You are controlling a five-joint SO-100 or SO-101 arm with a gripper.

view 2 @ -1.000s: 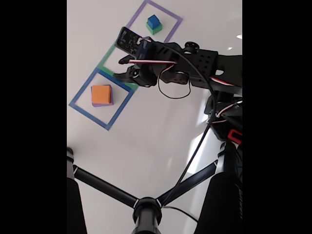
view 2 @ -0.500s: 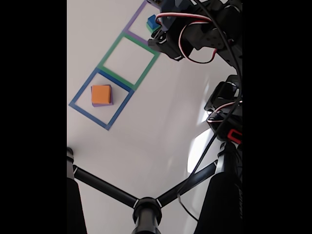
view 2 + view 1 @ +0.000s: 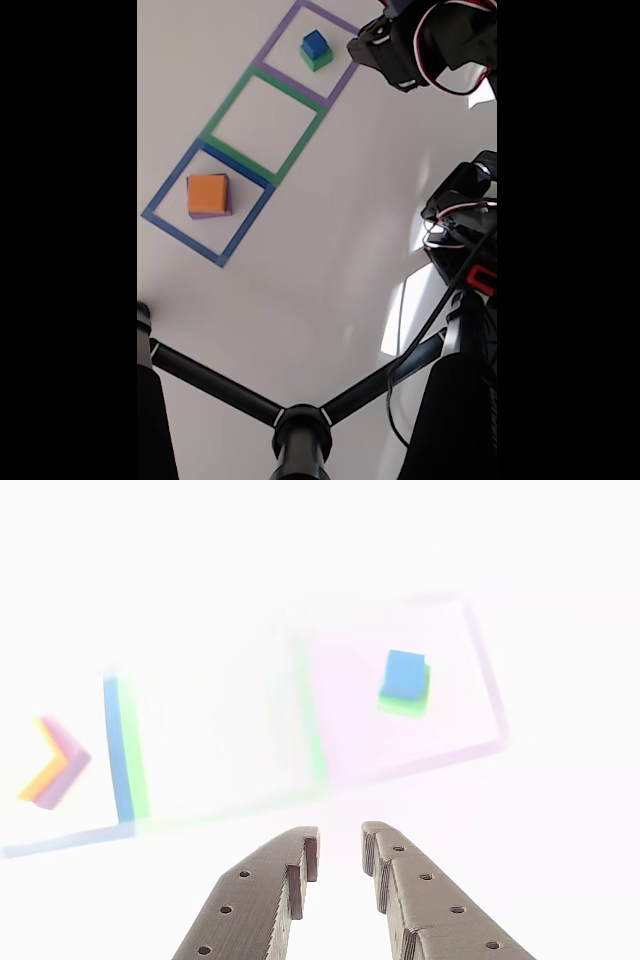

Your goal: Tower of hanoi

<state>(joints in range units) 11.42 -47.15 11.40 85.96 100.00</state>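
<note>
A small blue cube [image 3: 315, 41] sits on a green cube [image 3: 318, 60] inside the purple taped square [image 3: 283, 42] at the top of the fixed view. An orange block [image 3: 206, 192] rests on a purple block [image 3: 227, 210] inside the blue taped square [image 3: 183, 237]. Between them is the green taped square [image 3: 300, 143], with nothing in it. My gripper [image 3: 365, 47] hovers just right of the blue cube. In the other view the gripper [image 3: 340, 838] is slightly open and holds nothing. There the blue cube [image 3: 404, 673] lies ahead to the right and the orange block [image 3: 42, 770] at the far left.
A black tripod hub [image 3: 300, 432] with spreading legs fills the bottom of the fixed view. The arm's base with red and white cables [image 3: 462, 228] stands at the right. Bare white table lies between the squares and the tripod.
The arm has swung from above the green square up and to the right, ending beside the purple square. The blocks have not moved.
</note>
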